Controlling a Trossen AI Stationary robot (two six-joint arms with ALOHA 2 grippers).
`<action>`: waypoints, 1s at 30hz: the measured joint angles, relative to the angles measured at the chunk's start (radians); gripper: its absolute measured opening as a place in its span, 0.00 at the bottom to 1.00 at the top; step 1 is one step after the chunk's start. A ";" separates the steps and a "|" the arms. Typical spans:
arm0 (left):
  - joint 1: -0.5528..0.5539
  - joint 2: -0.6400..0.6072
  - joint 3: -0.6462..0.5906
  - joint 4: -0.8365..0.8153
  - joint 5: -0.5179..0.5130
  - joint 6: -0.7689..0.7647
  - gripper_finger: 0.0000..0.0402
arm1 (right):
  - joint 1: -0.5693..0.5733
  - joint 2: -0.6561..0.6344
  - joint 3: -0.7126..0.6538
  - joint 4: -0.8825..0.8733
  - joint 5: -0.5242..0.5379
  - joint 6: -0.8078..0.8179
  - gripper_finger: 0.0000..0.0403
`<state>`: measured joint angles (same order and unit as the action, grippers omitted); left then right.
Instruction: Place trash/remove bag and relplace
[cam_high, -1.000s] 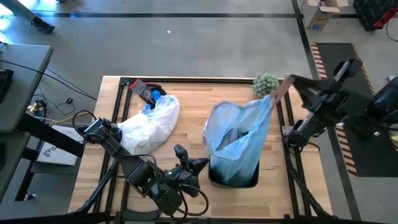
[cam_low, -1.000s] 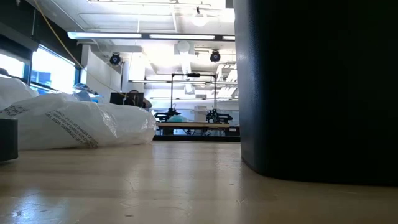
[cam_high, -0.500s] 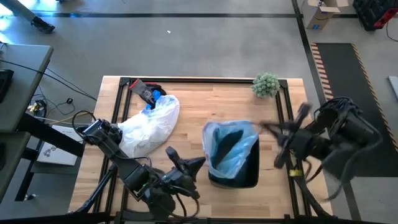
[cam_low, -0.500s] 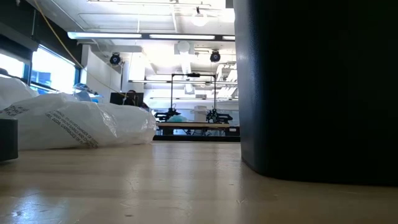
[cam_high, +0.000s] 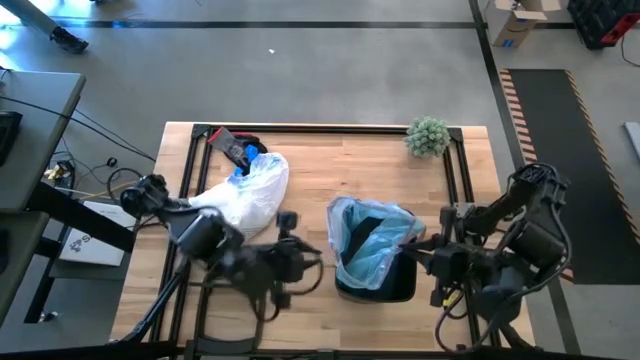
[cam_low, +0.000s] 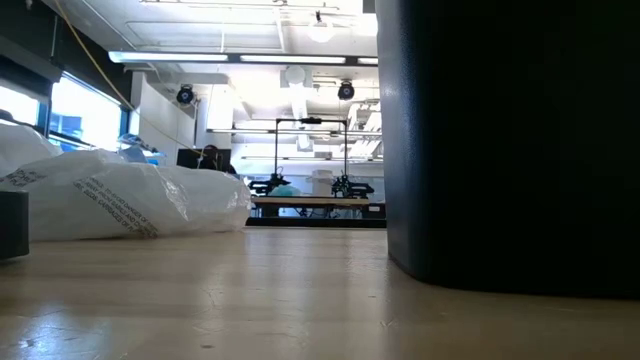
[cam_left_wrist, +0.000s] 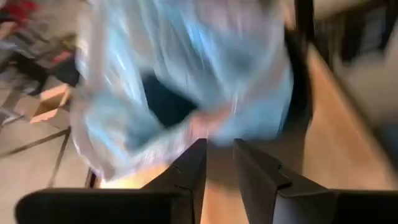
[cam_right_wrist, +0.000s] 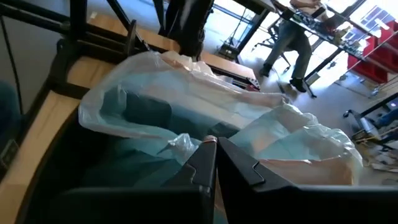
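On the wooden counter (cam_high: 310, 160), seen from above, a black bin (cam_high: 378, 282) stands right of centre with the light-blue bag (cam_high: 368, 235) bunched in its mouth and spilling over the rim. A whiter plastic bag (cam_high: 243, 195) lies to the left of it, a red-and-black object (cam_high: 232, 147) beyond that bag at the far edge, and a small green plant (cam_high: 428, 135) at the far right corner. The left claw (cam_high: 305, 262) sits just left of the bin; the right claw (cam_high: 415, 250) is at the bin's right rim, against the blue film.

From counter height, the bin's dark wall (cam_low: 510, 140) fills the right side, and the whiter bag (cam_low: 125, 200) lies at the left. Neither claw shows here.

Past the left wrist, the left claw (cam_left_wrist: 217, 163) has its fingers (cam_left_wrist: 194, 165) a narrow gap apart with nothing between them, pointing at the blurred blue bag (cam_left_wrist: 186, 81).

Past the right wrist, the right claw (cam_right_wrist: 214, 158) is fully closed, its tips resting at a crinkled fold of the bag (cam_right_wrist: 143, 118); whether film is pinched cannot be told. A person (cam_right_wrist: 292, 37) stands in the room behind.
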<state>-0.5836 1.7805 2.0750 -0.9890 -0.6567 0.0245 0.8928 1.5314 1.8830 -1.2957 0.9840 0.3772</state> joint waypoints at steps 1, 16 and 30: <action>0.012 0.000 0.000 -0.042 0.034 0.052 0.17 | 0.000 0.000 -0.006 0.000 0.006 0.000 0.00; 0.063 0.066 -0.032 0.098 -0.006 0.487 0.22 | -0.009 -0.001 -0.006 0.104 0.022 -0.082 0.00; 0.120 0.080 -0.031 0.122 0.069 0.528 0.19 | -0.009 -0.001 -0.006 0.116 0.014 -0.090 0.00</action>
<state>-0.4641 1.8600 2.0438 -0.8674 -0.5879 0.5526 0.8837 1.5304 1.8774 -1.1797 0.9981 0.2873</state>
